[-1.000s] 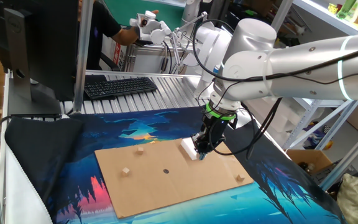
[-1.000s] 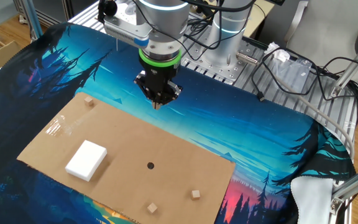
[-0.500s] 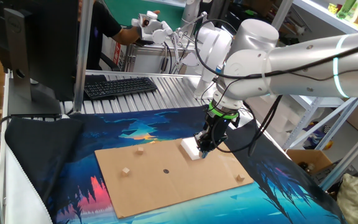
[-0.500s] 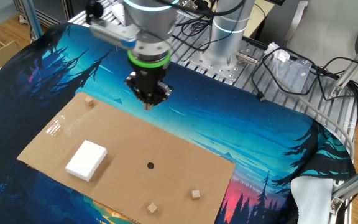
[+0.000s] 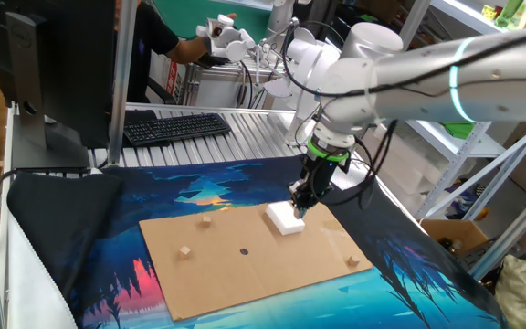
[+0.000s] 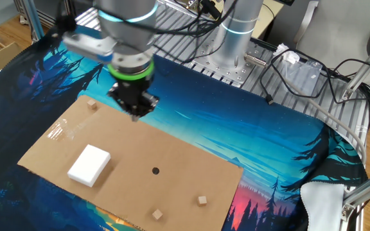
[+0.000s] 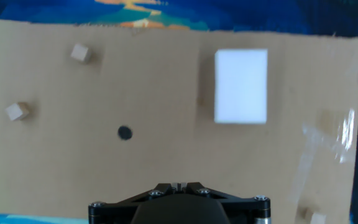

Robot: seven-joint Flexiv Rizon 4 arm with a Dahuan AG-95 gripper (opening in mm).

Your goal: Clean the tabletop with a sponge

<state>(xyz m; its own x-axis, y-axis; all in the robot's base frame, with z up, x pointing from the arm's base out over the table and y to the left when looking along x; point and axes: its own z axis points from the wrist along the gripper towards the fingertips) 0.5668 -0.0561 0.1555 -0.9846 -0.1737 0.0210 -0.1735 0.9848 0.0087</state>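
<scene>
Above the back edge of the tan board (image 6: 172, 160), the robot's gripper (image 6: 135, 115) is pointing straight down with its jaws pressed together, holding nothing. On the board, a white sponge (image 6: 89, 165) is lying flat near one end, apart from the gripper. Three small tan cubes (image 7: 81, 53) and a dark spot (image 7: 124, 132) are sitting scattered across the board. Under the board, a blue-and-pink patterned cloth (image 6: 249, 135) is covering the surface.

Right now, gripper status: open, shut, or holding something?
Gripper: shut, holding nothing; the sponge lies apart from it on the tabletop.
</scene>
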